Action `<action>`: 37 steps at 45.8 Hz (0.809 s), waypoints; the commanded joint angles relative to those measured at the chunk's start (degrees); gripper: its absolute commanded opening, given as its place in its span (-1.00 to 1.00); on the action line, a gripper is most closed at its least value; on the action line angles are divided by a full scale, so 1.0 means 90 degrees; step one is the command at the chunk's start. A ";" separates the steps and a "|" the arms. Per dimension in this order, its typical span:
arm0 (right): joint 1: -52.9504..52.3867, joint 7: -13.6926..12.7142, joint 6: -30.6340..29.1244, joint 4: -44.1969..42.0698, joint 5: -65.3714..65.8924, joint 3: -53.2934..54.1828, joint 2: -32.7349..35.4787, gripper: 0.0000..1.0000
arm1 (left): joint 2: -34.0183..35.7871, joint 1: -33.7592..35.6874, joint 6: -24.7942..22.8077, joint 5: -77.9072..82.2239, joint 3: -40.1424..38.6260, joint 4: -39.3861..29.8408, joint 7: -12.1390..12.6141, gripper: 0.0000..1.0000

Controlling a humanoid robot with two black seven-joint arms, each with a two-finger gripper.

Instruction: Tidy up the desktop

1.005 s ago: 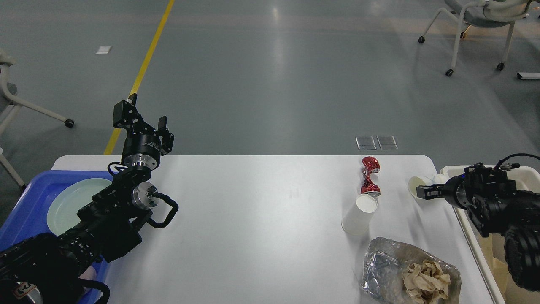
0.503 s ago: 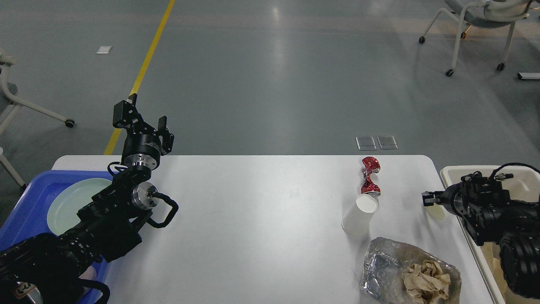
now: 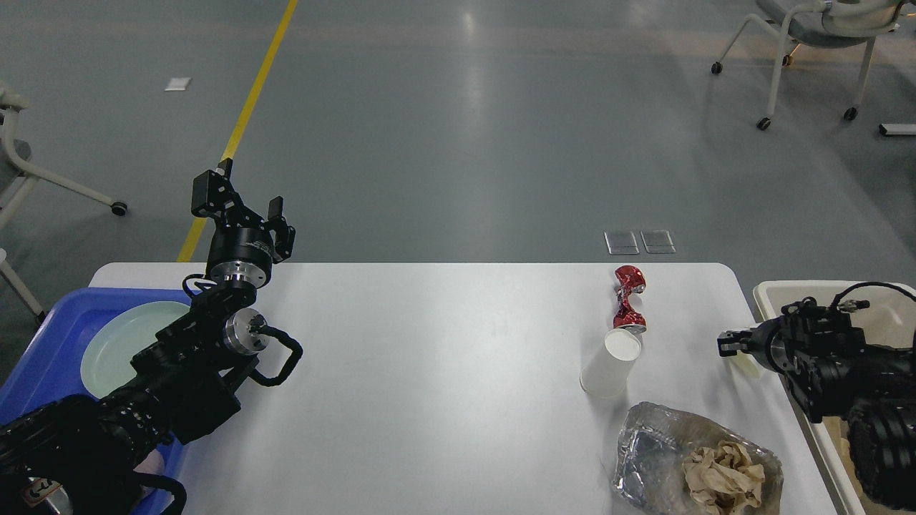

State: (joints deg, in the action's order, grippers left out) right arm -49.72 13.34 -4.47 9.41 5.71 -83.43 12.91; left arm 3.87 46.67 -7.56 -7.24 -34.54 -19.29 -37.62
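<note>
Here the desktop (image 3: 429,372) fills the middle of the view, white with rounded corners. The left gripper (image 3: 247,193) is raised above the desktop's far left corner, its two fingers spread wide with nothing between them. Below that arm a blue tray (image 3: 43,343) holds a pale plate (image 3: 114,343). The right gripper (image 3: 726,345) hangs at the desktop's right edge, seen dark and end-on; a pale cup (image 3: 744,363) shows just under it, but whether the fingers grip it I cannot tell. A beige bin (image 3: 887,307) stands behind that arm. On the desktop lie a crushed red can (image 3: 627,297), a white cup (image 3: 612,363) touching its near end, and a foil dish (image 3: 655,450) with crumpled paper (image 3: 723,476).
</note>
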 commanded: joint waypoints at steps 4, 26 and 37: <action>-0.0130 0.0021 0.0009 -0.0001 0.0000 0.0003 0.0001 -0.31 | 0.0000 0.0000 0.0000 -0.0006 0.0000 -0.0005 0.0000 1.00; -0.0228 0.0060 0.0194 0.0087 0.0507 -0.0144 -0.0087 -0.27 | 0.0000 0.0000 0.0000 -0.0006 0.0000 0.0005 0.0000 1.00; -0.0296 0.0080 0.0478 0.0195 0.0967 -0.0320 -0.0175 -0.17 | 0.0000 0.0000 0.0000 0.0003 0.0000 0.0005 0.0000 1.00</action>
State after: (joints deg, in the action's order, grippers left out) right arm -51.79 13.94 -0.90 10.74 12.89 -85.57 11.70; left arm 3.87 46.67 -7.56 -7.27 -34.54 -19.26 -37.62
